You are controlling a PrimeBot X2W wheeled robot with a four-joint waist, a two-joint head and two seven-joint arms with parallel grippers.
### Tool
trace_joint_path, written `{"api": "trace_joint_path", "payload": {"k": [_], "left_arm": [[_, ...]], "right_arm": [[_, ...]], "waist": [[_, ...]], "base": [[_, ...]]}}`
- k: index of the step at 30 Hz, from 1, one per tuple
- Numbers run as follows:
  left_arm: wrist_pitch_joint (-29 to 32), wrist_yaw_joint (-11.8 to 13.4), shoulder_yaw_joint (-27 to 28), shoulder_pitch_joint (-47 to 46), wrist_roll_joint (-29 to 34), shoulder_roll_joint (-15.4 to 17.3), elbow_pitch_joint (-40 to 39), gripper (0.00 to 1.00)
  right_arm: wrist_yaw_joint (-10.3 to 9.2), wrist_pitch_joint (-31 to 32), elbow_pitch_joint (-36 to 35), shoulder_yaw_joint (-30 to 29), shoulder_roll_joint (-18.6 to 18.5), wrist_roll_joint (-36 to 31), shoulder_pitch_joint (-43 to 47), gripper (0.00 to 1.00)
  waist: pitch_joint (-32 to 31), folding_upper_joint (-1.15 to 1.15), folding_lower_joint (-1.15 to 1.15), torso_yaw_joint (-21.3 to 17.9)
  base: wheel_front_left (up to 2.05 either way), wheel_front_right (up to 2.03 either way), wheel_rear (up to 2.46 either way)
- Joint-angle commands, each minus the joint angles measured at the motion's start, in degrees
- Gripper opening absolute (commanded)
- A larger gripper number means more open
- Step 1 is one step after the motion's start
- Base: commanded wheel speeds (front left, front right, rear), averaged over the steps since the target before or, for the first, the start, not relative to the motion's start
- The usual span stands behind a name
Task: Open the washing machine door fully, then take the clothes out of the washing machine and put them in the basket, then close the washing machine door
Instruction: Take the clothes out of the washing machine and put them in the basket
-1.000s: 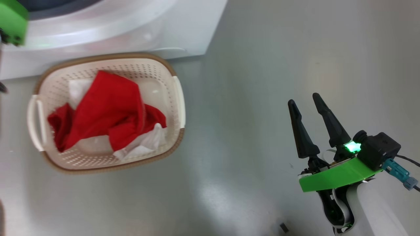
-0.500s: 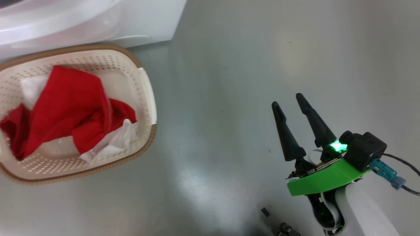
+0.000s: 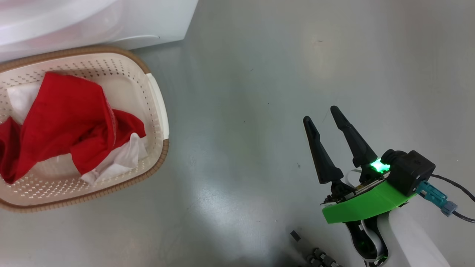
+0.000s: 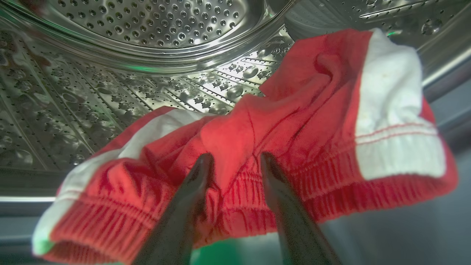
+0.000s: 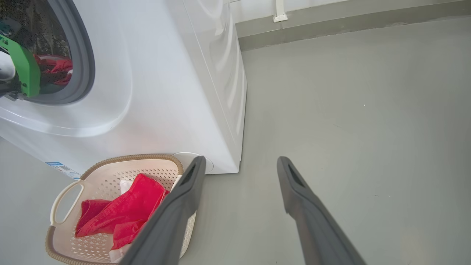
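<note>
Inside the steel drum lies a piece of the clothes, a red garment with white parts. My left gripper is pushed into it, jaws apart, a red fold bunched between the fingers. The white washing machine has its grey ring uncovered; the washing machine door is out of view. The basket stands on the floor in front of the machine and holds red and white clothes. My right gripper hovers open and empty over the floor, right of the basket.
Grey floor stretches right of the basket and machine. Small dark hardware lies at the head view's bottom edge. My left arm's green bracket sits in the machine's opening. A wall skirting runs behind.
The head camera has swung right, so basket and machine sit further left in the picture. My right gripper stays open in much the same pose.
</note>
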Motion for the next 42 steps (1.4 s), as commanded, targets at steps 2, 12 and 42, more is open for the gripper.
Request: {"api": "trace_joint_path", "payload": {"k": [2,12,42], "left_arm": [[0.2,0.8,0.0,0.5,-1.1,2.3,-0.9,0.20],[-3.9,1.3,0.4,1.6,-3.6,1.0,-0.9,0.00],[-14.1,-3.2,20.5,27.8,-24.7,-12.0,-39.5,0.00]], "right_arm": [[0.43,-0.4,-1.4,0.9,-0.2,0.8,1.0,1.00],[0.43,-0.4,-1.4,0.0,-0.2,0.5,1.4,1.00],[0.43,-0.4,-1.1,-5.1,-0.2,-3.3,3.0,1.00]], "waist": [[-0.1,0.00,0.00,0.1],[-0.9,0.00,0.00,0.9],[-6.0,0.00,0.00,8.6]], "base": [[0.00,0.00,0.00],[0.00,0.00,0.00],[0.00,0.00,0.00]]}}
